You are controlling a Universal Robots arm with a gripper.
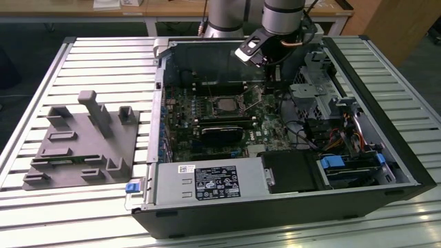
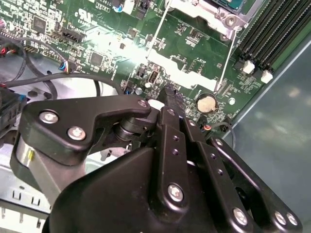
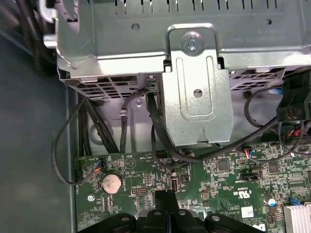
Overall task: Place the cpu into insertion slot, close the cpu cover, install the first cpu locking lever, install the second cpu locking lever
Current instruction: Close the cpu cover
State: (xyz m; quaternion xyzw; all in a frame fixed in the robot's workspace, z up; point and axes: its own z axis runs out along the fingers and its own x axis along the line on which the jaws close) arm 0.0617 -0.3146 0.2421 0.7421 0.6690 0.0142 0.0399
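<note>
The cpu (image 1: 224, 106) lies as a grey square in the motherboard socket, framed by the silvery cpu cover (image 1: 224, 97). In the second wrist view a corner of the cpu cover (image 2: 210, 11) shows, with two thin wire levers (image 2: 156, 36) sticking out from the socket over the board. My gripper (image 1: 269, 82) hangs over the board on the exterior view's right of the socket, a short way from it. Its black fingers (image 2: 170, 97) are pressed together in both wrist views, with nothing seen between them; the gripper (image 3: 165, 201) points at the board near a coin battery (image 3: 111, 183).
The open computer case (image 1: 406, 170) lies on a slatted table. A metal drive cage (image 3: 194, 87) and loose black cables (image 3: 160, 141) stand close beside the gripper. Memory slots (image 2: 272, 34) flank the socket. A grey fixture (image 1: 82, 144) sits on the exterior view's left.
</note>
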